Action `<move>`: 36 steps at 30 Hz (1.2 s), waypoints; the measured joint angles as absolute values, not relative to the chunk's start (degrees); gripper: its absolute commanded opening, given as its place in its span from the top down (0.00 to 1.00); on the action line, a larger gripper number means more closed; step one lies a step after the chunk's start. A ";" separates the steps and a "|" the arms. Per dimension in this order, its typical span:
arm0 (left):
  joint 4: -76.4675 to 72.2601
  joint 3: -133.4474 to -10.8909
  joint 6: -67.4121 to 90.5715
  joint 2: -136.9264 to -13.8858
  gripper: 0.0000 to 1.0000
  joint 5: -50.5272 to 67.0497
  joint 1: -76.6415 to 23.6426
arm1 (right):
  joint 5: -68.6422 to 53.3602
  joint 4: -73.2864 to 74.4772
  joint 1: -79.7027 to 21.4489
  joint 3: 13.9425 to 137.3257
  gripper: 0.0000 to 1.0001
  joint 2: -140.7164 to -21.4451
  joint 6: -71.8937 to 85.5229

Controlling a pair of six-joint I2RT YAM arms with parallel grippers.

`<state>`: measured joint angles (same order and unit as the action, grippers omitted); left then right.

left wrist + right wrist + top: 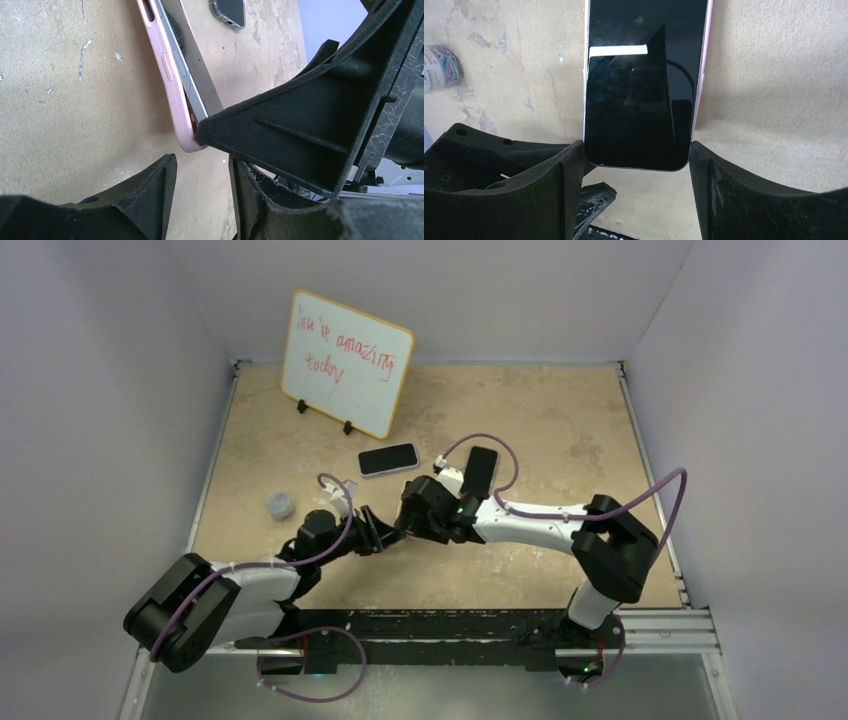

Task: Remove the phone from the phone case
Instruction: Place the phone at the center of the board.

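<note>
Black phone [639, 85] in a pink case [172, 85], gripped at the centre of the table [560, 420].
From above it is mostly hidden by the grippers. One corner of the phone is seen standing clear of the case. Its end is clamped by the right gripper [636, 150]; the left gripper [202, 165] is parted and empty. A second phone [388, 458] is seen beyond.

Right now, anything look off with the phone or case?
Pink case is bowed away from the phone at the corner nearest the tools, with the right tool clamped on the phone. Nothing else stands out.
</note>
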<state>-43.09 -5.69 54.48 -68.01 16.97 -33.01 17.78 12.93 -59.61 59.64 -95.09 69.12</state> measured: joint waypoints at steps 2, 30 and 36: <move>-43.44 -5.67 54.48 -68.40 0.55 16.88 -33.01 | 16.80 12.14 -59.35 59.18 1.00 -95.07 69.43; -45.71 -2.68 49.87 -60.36 0.74 13.37 -33.06 | 6.81 2.33 -56.66 52.75 1.00 -89.76 72.53; -48.58 -1.39 49.82 -60.20 0.87 13.54 -33.10 | 4.95 0.45 -55.68 51.24 1.00 -88.68 73.34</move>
